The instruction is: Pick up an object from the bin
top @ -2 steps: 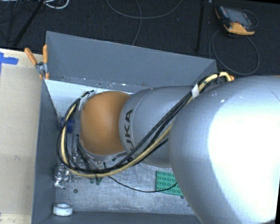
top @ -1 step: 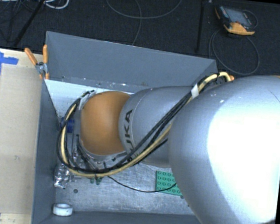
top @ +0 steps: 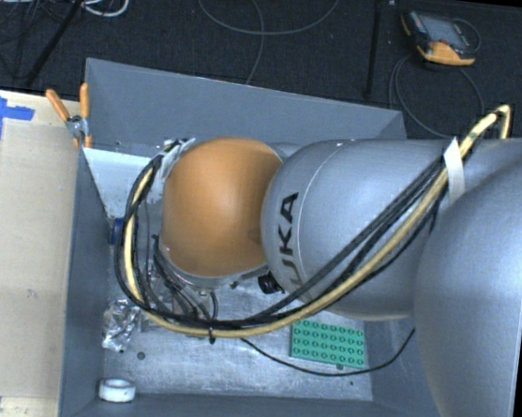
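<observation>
**A:** What is lying at the left of the bin [top: 245, 107]?

**B:** 2 small things are sitting near the front left corner. A crumpled silvery piece [top: 118, 323] is lying on the floor, with its long axis running roughly from the back of the bin towards the front. A white ring [top: 116, 389] is lying flat closer to the front wall. It is round, so it is pointing no particular way.

**A:** And in the middle?

**B:** The orange cover [top: 215, 202] on the wrist is hanging over the left half of the floor. Black and yellow cables [top: 228, 324] are looping around below it. The gripper [top: 178, 289] is sitting under that cover, just to the right of the crumpled silvery piece. Whether the 2 are touching, I cannot tell.

**A:** Is it open or closed?

**B:** I cannot tell, because the cover and cables are hiding its end. I cannot tell which thing it is over either. The crumpled silvery piece is the nearest one in sight.

**A:** What is lying further right?

**B:** A green pad [top: 327, 343] with rows of small holes is lying flat, with its long side running left to right. The grey arm [top: 409, 231] is reaching in above it from the right.
</observation>
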Controlling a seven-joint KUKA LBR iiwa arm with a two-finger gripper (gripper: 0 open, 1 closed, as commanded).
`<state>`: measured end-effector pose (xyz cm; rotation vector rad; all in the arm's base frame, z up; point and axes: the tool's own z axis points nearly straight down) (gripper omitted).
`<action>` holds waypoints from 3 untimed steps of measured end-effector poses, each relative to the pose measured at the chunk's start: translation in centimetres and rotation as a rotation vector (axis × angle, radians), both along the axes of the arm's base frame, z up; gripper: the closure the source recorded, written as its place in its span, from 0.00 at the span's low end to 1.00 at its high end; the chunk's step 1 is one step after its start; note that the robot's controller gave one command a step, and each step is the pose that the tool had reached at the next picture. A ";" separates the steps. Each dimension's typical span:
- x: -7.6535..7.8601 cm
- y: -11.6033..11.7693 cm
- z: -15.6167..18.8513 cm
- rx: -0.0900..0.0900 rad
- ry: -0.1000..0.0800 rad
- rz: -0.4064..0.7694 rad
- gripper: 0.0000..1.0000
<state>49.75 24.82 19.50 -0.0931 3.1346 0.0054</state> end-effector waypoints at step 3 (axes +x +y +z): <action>-0.3 -2.4 -0.8 -0.004 0.006 0.142 1.00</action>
